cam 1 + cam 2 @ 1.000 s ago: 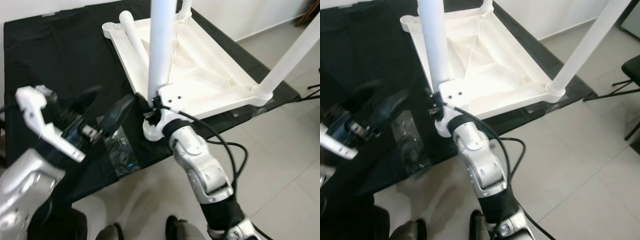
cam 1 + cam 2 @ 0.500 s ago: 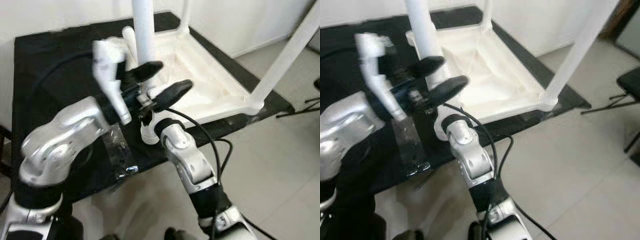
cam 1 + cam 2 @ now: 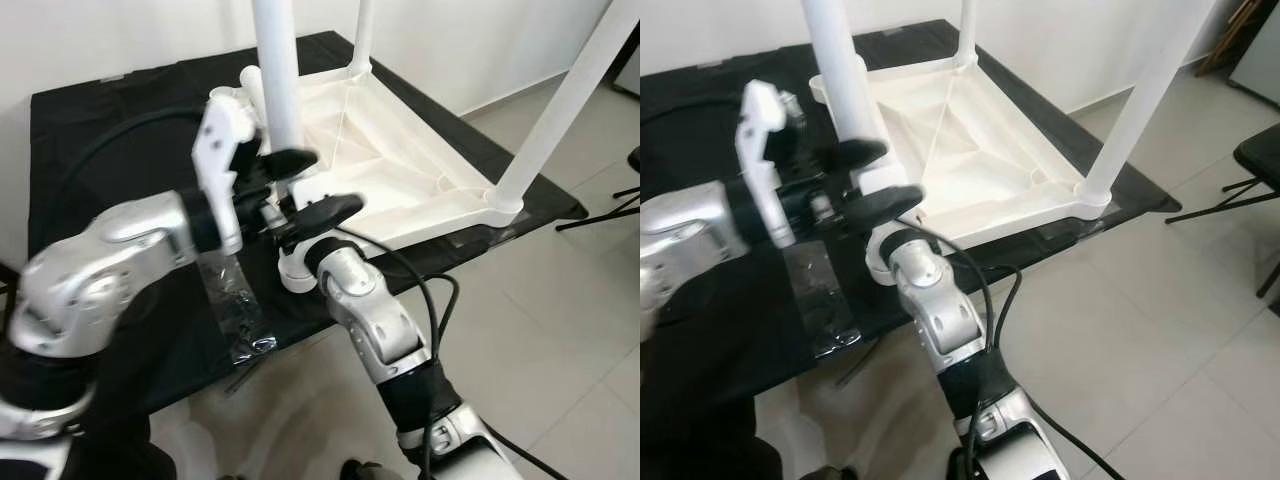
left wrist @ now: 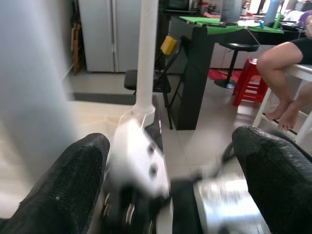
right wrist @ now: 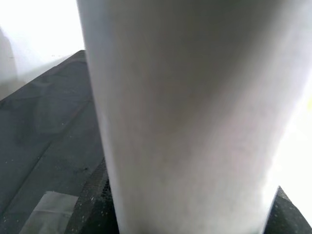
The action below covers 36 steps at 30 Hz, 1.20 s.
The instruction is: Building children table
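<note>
Upturned white table (image 3: pixel 390 150) on the black counter (image 3: pixel 110 130), legs up.
The near leg (image 3: pixel 276 70) stands in its corner socket; the right hand (image 3: pixel 290 225) grips its base, the pinch seen close in the wrist view. The left hand (image 3: pixel 305 185) hovers spread beside the same leg. A strip of clear tape lies near the counter's edge.
</note>
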Tool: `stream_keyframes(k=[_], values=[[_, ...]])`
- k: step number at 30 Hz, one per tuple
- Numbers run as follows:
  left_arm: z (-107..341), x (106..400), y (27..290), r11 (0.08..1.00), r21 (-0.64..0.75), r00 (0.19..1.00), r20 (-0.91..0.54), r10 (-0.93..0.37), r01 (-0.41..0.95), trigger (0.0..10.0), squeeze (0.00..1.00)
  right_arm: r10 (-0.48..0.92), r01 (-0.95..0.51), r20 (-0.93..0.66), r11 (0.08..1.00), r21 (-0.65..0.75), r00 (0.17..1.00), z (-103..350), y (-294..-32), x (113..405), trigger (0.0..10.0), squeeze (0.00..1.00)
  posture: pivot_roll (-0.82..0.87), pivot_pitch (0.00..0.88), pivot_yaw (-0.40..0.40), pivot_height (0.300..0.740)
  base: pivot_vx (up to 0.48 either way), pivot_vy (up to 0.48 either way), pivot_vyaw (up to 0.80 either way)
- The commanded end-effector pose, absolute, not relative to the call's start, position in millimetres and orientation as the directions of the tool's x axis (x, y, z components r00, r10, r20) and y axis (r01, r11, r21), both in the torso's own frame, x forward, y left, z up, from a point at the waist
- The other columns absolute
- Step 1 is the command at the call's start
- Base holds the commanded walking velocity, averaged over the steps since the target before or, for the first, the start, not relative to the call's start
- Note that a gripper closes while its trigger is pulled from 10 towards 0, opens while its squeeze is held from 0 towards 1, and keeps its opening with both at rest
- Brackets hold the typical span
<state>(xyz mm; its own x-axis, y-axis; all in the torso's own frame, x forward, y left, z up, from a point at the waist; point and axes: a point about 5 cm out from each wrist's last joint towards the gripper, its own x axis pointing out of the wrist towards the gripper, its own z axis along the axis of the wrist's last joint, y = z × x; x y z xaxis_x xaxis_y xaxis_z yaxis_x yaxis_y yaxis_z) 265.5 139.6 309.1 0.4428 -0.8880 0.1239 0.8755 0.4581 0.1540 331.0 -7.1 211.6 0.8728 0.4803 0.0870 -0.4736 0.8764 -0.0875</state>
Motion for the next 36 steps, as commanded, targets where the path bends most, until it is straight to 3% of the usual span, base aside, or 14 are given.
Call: stream_keyframes(k=[1, 6, 7, 8, 9, 12, 13, 18, 28, 36], values=[[314.8, 252.6, 148.3, 0.381, 0.162, 0.363, 0.128, -0.923, 0.91, 10.0, 0.41, 0.502, -0.502, -0.01, 0.864, -0.023, 0.865, 188.3, 4.4, 327.5, 10.0, 0.0, 0.08, 0.173, -0.005, 0.74, 0.0, 0.0, 0.0], [333.7, 251.2, 178.5, 0.458, 0.126, 0.416, 0.26, -0.871, 0.88, 10.0, 0.4, 0.508, -0.508, -0.005, 0.861, -0.02, 0.862, 187.8, 5.3, 326.2, 10.0, 0.0, 0.08, 0.173, -0.005, 0.74, 0.0, 0.0, 0.0], [336.8, 252.1, 184.1, 0.483, 0.119, 0.435, 0.287, -0.853, 0.868, 10.0, 0.31, 0.508, -0.508, -0.005, 0.861, -0.018, 0.861, 187.3, 5.2, 325.6, 10.0, 0.0, 0.09, 0.175, -0.008, 0.74, 0.0, 0.0, 0.0], [336.8, 252.1, 184.1, 0.483, 0.119, 0.435, 0.287, -0.853, 0.868, 10.0, 0.31, 0.508, -0.508, -0.005, 0.861, -0.018, 0.861, 187.3, 5.2, 325.6, 10.0, 0.0, 0.09, 0.175, -0.008, 0.74, 0.0, 0.0, 0.0], [337.4, 256.1, 188.9, 0.528, 0.1, 0.477, 0.311, -0.822, 0.844, 10.0, 0.11, 0.511, -0.511, -0.003, 0.859, -0.015, 0.859, 186.0, 5.5, 323.8, 10.0, 0.0, 0.09, 0.177, -0.009, 0.74, 0.0, 0.0, 0.0], [337.2, 258.8, 191.6, 0.552, 0.087, 0.501, 0.32, -0.804, 0.83, 10.0, 0.11, 0.514, -0.514, -0.001, 0.858, -0.013, 0.858, 185.1, 5.6, 322.7, 10.0, 0.0, 0.09, 0.179, -0.009, 0.74, 0.0, 0.0, 0.0], [335.1, 262.5, 192.1, 0.58, 0.07, 0.532, 0.321, -0.784, 0.812, 10.0, 0.0, 0.519, -0.519, 0.005, 0.855, -0.01, 0.855, 184.1, 6.6, 320.7, 10.0, 0.0, 0.09, 0.18, -0.008, 0.74, 0.0, 0.0, 0.0], [324.1, 277.4, 178.4, 0.621, 0.011, 0.589, 0.304, -0.749, 0.784, 10.0, 0.0, 0.536, -0.536, 0.013, 0.845, -0.007, 0.844, 181.1, 10.3, 315.0, 10.0, 0.0, 0.08, 0.181, -0.006, 0.74, 0.0, 0.0, 0.0], [329.3, 297.1, 128.4, 0.568, -0.028, 0.547, 0.315, -0.776, 0.822, 10.0, 0.0, 0.559, -0.559, 0.033, 0.829, -0.011, 0.829, 181.6, 17.2, 310.0, 10.0, 0.0, 0.09, 0.179, 0.006, 0.74, 0.0, 0.0, 0.0], [337.6, 298.9, 111.5, 0.578, 0.05, 0.533, 0.331, -0.779, 0.814, 10.0, 0.0, 0.553, -0.553, 0.035, 0.833, -0.003, 0.832, 181.8, 16.5, 311.0, 10.0, 0.0, 0.09, 0.178, 0.009, 0.74, 0.0, 0.0, 0.0]])
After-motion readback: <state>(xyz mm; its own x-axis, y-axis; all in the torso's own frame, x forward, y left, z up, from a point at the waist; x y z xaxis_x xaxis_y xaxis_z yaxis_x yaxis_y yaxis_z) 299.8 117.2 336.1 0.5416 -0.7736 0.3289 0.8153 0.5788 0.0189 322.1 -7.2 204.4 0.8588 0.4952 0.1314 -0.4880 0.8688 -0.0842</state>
